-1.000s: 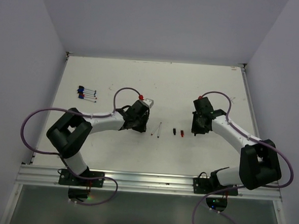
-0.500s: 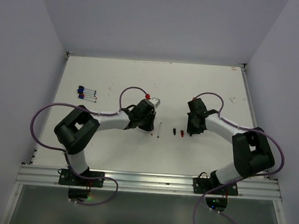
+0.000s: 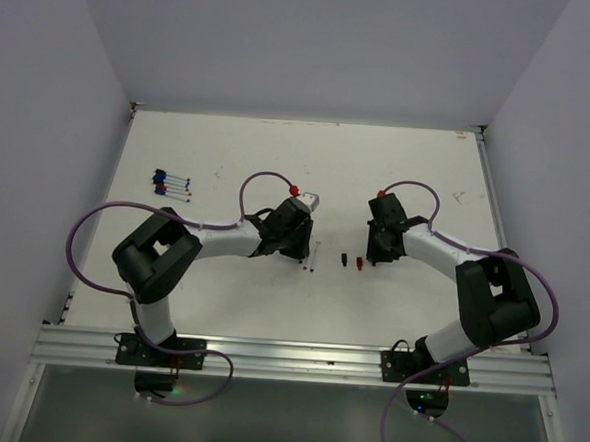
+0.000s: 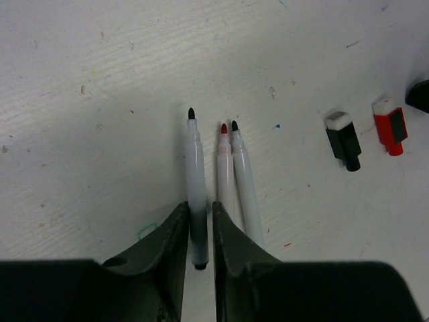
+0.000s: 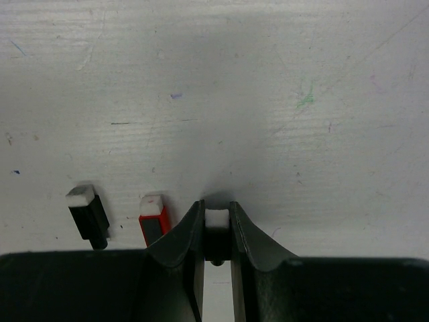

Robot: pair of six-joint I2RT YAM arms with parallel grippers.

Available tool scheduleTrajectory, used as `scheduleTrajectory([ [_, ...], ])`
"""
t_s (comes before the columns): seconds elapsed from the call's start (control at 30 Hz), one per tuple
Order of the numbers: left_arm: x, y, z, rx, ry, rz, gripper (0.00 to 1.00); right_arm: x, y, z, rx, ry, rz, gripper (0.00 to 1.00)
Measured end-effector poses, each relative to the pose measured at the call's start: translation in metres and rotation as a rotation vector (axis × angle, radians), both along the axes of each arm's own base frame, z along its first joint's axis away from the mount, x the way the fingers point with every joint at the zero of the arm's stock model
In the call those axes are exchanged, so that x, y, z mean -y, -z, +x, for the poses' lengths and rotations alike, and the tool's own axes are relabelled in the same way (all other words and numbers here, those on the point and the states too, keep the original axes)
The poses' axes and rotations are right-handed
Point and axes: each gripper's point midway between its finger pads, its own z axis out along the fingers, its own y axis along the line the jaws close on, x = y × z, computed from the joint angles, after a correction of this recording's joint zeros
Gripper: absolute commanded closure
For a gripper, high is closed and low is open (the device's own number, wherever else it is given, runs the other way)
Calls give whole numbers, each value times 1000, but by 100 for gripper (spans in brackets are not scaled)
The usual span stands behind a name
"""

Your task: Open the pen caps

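The left gripper (image 4: pixel 200 204) straddles a thin clear-barrelled pen with a bare black tip (image 4: pixel 195 168), which lies flat on the white table (image 4: pixel 100 80). Whether the fingers pinch the barrel or only flank it cannot be told. Just beside it lie a red-tipped pen (image 4: pixel 225 168) and a second black-tipped pen (image 4: pixel 244 181), both uncapped. The right gripper (image 5: pixel 216 204) is closed on a short dark plastic cap with a white end (image 5: pixel 216 219), low over the table and just beside a loose red cap (image 5: pixel 153 221) and a loose black cap (image 5: pixel 88 213). A cluster of capped pens (image 3: pixel 173 184) lies well apart at the far left.

The step in hand appears to be setting down the separated pen and cap. To do it well:
- Open each pair of fingers only once the part rests on the surface.
- Withdraw straight up, so the round barrel does not roll into its neighbours and the cap does not tip.
- Keep the cap in line with the other two.
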Motion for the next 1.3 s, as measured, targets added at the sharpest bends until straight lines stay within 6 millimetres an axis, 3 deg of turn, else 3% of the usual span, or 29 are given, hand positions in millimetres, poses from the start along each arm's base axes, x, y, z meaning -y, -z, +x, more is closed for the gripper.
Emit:
scheduleTrajectory([
  [0.17,3,-1,-1,3,-16,-5,68,0,0,0,1,0,0,91],
  [0.57,-4,-2,-4,21,-62,-7,64,-1,0,0,0,-11,-1,85],
  [0.77,-23,-3,-14,19,-83,30,63,-5,0,-1,3,-31,1,71],
  [0.83,-27,-3,-16,16,-85,39,63,-7,0,-1,4,-36,4,61],
  [1.1,-29,-3,-18,16,-85,42,62,-11,-2,-1,12,-50,13,59],
  [1.3,-34,-9,-19,30,-90,41,59,-13,-16,3,58,-51,31,53],
])
